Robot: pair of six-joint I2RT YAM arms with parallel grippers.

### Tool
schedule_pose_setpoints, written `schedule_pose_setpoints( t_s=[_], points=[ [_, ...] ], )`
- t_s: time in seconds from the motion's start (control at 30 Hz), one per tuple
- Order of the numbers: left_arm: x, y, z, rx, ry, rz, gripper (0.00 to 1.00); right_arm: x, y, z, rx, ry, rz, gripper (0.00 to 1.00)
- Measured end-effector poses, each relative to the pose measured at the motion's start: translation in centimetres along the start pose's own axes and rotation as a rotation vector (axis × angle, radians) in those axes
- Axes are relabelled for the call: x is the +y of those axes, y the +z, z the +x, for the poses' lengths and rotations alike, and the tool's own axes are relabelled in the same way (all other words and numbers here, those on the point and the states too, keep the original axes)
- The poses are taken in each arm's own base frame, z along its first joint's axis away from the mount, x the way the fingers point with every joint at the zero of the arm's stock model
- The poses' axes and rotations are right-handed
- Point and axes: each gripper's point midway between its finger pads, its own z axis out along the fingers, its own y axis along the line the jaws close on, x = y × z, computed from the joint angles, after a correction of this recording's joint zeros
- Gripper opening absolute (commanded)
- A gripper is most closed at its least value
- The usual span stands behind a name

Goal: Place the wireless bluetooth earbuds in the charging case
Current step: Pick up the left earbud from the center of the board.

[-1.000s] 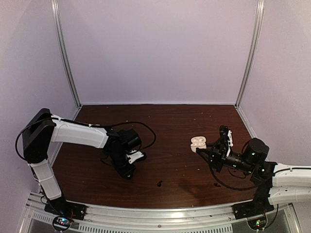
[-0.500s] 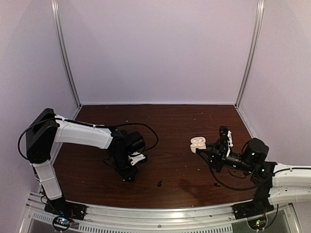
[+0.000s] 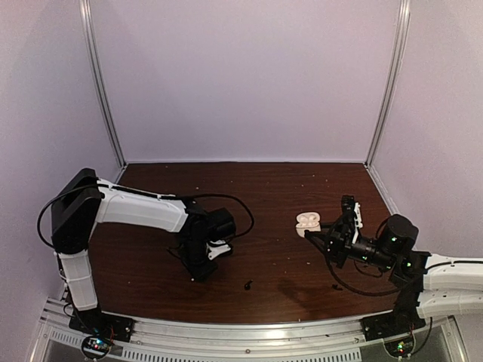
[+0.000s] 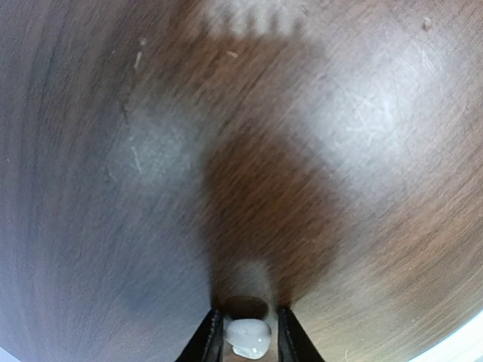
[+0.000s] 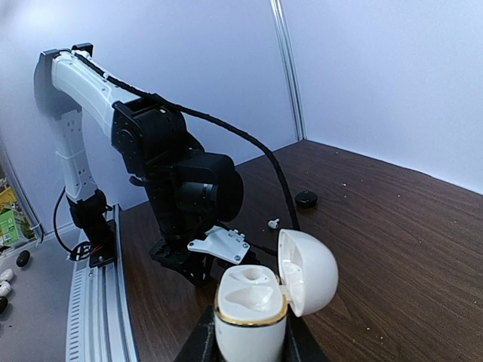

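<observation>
Even, soft light is filling the enclosure (image 3: 241, 83); glare is pooling on the table (image 4: 370, 121) in the left wrist view, blurring perhaps from motion.

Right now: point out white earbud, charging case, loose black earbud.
white earbud (image 4: 247, 338), left wrist view, rounded body
charging case (image 5: 249, 328), right wrist view, front of base
black earbud (image 3: 247, 285), top view, its middle
</observation>
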Motion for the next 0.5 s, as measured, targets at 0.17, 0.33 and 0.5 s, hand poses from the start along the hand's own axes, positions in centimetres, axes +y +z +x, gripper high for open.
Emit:
schedule_pose_setpoints(
  t_s=[0.17, 0.33, 0.5],
  points=[
    [-0.03, -0.01, 0.02, 0.009, 0.011, -0.006, 0.16, 0.06, -0.08, -0.21, -0.007, -0.002, -0.001, 0.05],
    [0.01, -0.04, -0.01, 0.007, 0.012, -0.009, 0.14, 0.07, -0.09, -0.23, -0.008, -0.002, -0.001, 0.05],
    [0.14, -0.1, -0.05, -0.006, 0.012, -0.018, 0.14, 0.07, -0.09, -0.24, -0.008, -0.003, -0.001, 0.05]
  ],
)
